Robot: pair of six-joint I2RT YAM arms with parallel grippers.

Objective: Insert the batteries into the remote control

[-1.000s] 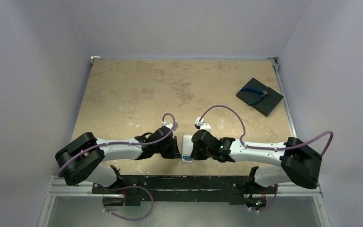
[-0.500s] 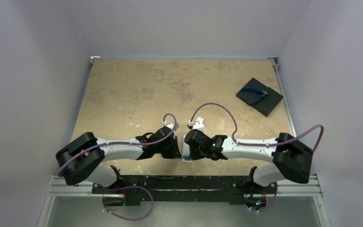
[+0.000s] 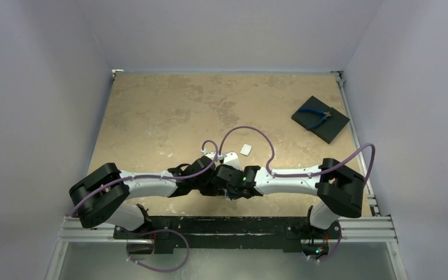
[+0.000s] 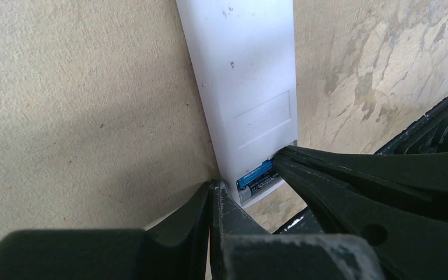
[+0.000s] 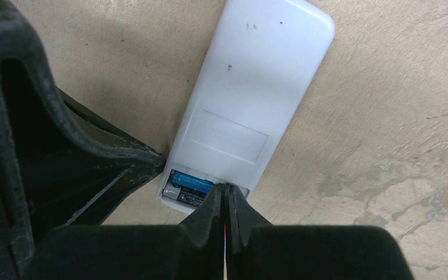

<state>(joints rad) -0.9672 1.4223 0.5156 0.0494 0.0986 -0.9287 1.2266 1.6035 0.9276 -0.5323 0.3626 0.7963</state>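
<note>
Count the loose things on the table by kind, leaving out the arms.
remote control: 1
batteries: 2 (blue battery, dark battery, both in the remote's open bay)
pliers: 1
black pad: 1
small white piece: 1
Total: 6
</note>
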